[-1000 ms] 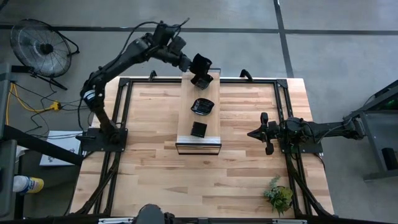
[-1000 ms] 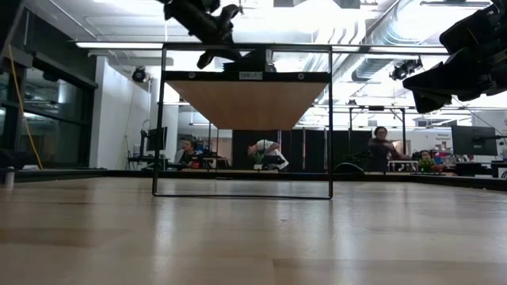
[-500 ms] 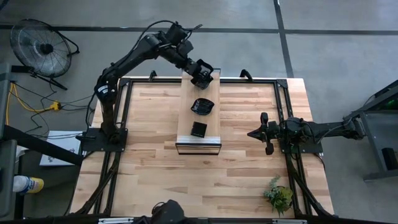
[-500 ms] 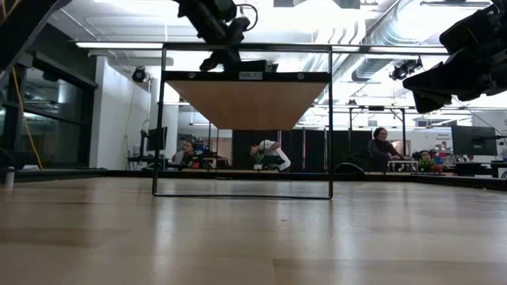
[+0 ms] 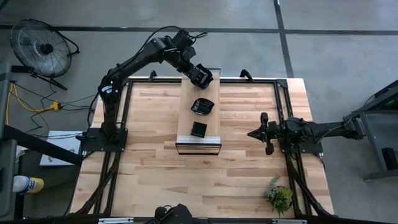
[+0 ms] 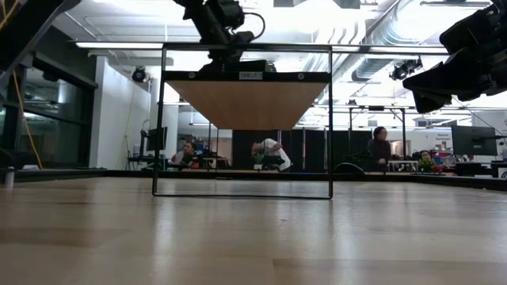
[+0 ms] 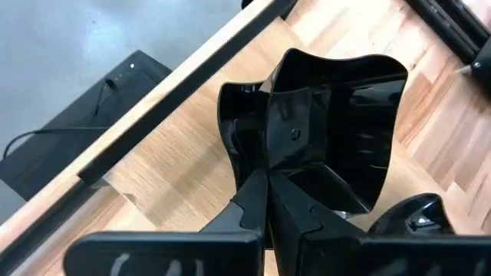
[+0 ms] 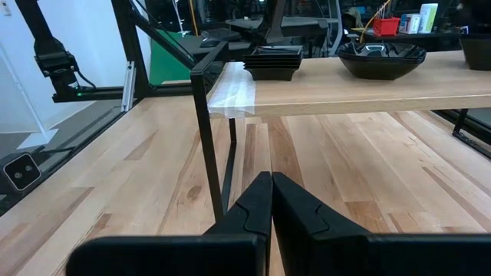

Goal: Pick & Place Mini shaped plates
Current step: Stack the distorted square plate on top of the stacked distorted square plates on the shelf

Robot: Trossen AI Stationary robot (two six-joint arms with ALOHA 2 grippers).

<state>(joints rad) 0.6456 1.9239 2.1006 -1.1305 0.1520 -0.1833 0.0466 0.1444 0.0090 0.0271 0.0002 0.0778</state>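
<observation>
Glossy black mini plates sit along my raised wooden shelf on its thin black metal frame [image 5: 198,144]. Nearest the front edge of the shelf is a stack of small square black dishes [image 5: 198,129], behind it a round scalloped black bowl [image 5: 202,106], and at the far end a folded, angular black plate [image 5: 203,76] that my left gripper [image 5: 200,77] is clenched on, its fingers pinched together over the rim as my left wrist view shows [image 7: 330,146]. That plate is at the shelf's back edge, but whether it rests on the wood or hangs just above it I cannot tell. My right gripper [image 5: 263,133] waits beside the shelf, to its right, with both fingers pressed together on nothing [image 8: 268,199]. A little green plant [image 5: 278,195] stands at the near right corner of the light wooden table [image 5: 155,174], well apart from everything. From table height the shelf's underside only partly hides the plates, and my left arm is cut off at the top. Off the table, a round black floor fan [image 5: 43,46] stands at the far left.
</observation>
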